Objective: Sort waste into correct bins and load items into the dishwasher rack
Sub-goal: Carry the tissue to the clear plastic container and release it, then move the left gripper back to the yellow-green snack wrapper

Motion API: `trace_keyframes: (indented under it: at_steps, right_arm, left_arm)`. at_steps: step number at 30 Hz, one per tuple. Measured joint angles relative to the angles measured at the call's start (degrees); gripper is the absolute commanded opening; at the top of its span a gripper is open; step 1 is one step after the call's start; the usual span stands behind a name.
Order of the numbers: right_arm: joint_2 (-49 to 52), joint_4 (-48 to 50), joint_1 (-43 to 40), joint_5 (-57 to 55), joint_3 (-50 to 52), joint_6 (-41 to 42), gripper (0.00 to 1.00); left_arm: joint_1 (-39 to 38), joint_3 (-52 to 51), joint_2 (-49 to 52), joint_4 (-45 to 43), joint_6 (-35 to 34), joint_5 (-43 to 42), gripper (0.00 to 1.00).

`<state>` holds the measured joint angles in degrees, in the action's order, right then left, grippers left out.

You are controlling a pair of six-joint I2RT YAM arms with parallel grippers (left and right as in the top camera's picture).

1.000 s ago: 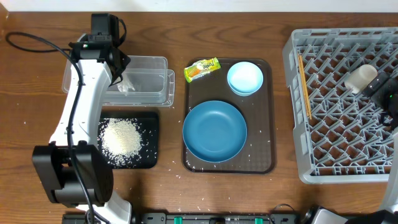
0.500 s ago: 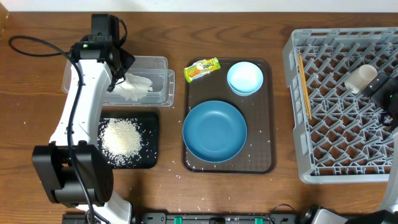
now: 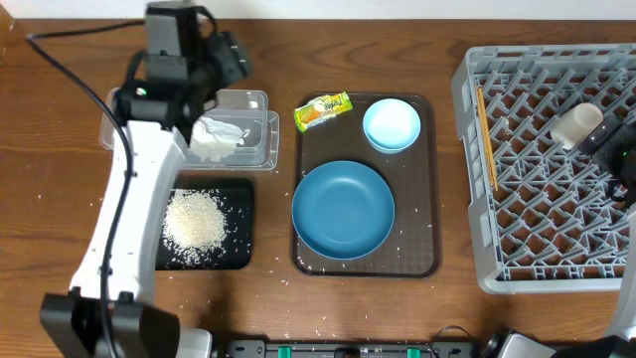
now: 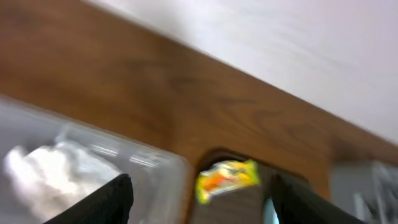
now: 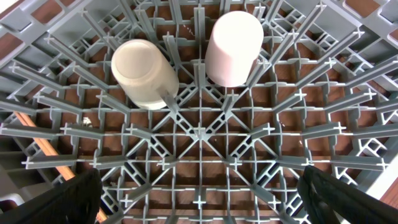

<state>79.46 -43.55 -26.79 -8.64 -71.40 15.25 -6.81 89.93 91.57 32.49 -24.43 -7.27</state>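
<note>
**Left arm free over the container; wrapper judged next**

Toward the front-left corner, rice (image 3: 194, 221) lies heaped on the black tray (image 3: 241, 199). Mid-table, the large bowl (image 3: 343, 210) and small bowl (image 3: 392, 124) sit on the brown tray (image 3: 417, 249). Toward the far-left corner, the tissue (image 3: 216, 138) rests inside the clear container (image 3: 253, 99). The left gripper (image 4: 200, 198) hovers above it, fingers spread, holding nothing. The wrapper (image 3: 323, 110) lies near the far edge, close beside the small bowl. Recommended: descend squarely, pinch across its narrow width, and keep clear of that bowl. At the right edge, the right gripper (image 5: 199, 193) hangs spread and empty over the rack (image 3: 467, 229).
</note>
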Motion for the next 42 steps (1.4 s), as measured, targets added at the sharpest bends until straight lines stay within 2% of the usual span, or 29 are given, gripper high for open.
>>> trace_keyframes:
  at_steps: [3,7,11,15,20,26,33,42]
  right_arm:
    - [0.00,0.00,0.00,-0.02,0.00,0.00,0.99]
    - [0.00,-0.02,0.02,0.00,0.00,0.00,0.99]
    - [0.00,-0.02,0.00,0.00,0.00,0.00,0.99]
    - [0.00,-0.02,0.00,0.00,0.00,0.00,0.99]
    - [0.00,-0.02,0.00,0.00,0.00,0.00,0.99]
    - [0.00,-0.02,0.00,0.00,0.00,0.00,0.99]
    - [0.00,0.00,0.00,0.00,0.00,0.00,0.99]
    - [0.00,-0.02,0.00,0.00,0.00,0.00,0.99]
  left_arm:
    - [-2.75,0.00,0.24,-1.36,4.09,-1.49,0.68]
    - [-6.12,0.00,3.08,-2.75,17.70,-4.98,0.79]
    - [-10.21,0.00,7.06,-4.15,29.62,-5.46,0.79]
    - [-13.22,0.00,11.32,-8.59,36.74,-1.38,0.79]
    - [-13.25,0.00,15.65,-13.31,39.95,3.32,0.79]
    - [-13.07,0.00,21.86,-17.66,42.32,5.18,0.79]
    - [-13.14,0.00,28.72,-19.58,47.30,5.84,0.79]
    - [-13.22,0.00,33.92,-20.70,49.16,5.97,0.79]
